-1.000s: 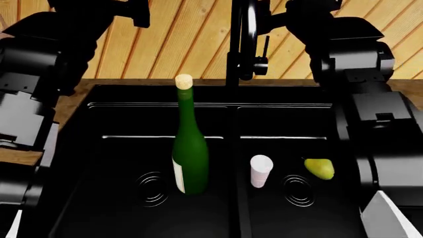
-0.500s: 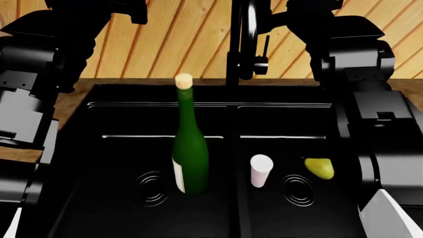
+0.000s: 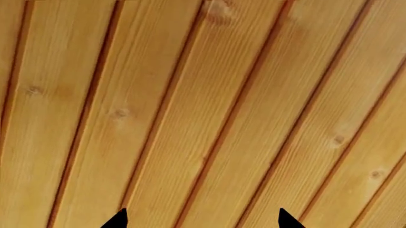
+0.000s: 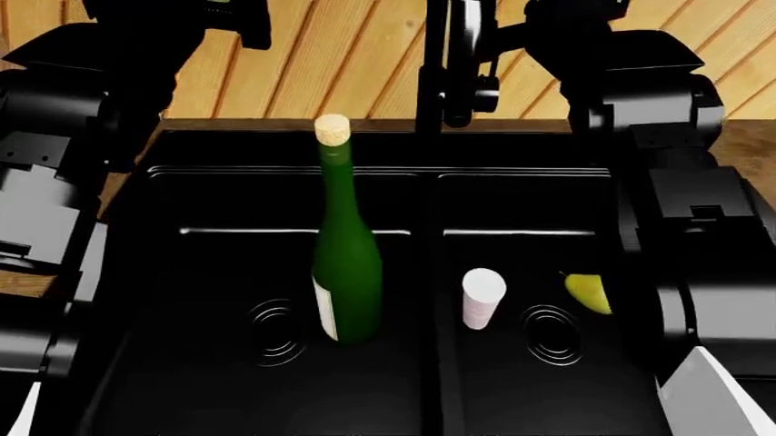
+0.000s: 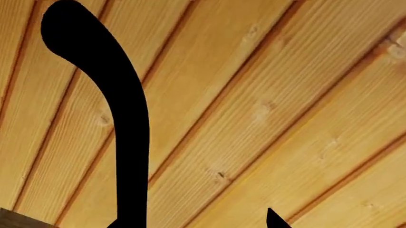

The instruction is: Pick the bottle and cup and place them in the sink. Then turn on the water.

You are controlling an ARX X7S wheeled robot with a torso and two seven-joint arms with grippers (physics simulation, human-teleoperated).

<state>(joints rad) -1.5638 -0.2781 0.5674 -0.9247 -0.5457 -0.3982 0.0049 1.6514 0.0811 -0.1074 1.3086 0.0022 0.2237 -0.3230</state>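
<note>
Head view has the bottle (image 4: 345, 263) standing upright in the sink's (image 4: 218, 195) left basin and the cup (image 4: 482, 298) upright in the right one, near the pear (image 4: 588, 292). No water runs yet. Your right pincer (image 5: 190, 223) shows only two tips, spread apart and holding nothing, one beside the faucet (image 5: 114, 104); the left pincer (image 3: 199, 219) is open and empty too, facing bare wall boards. Miss the tap lever and you'll just shove the spout. Drop an arm carelessly and that tall bottle could topple.
</note>
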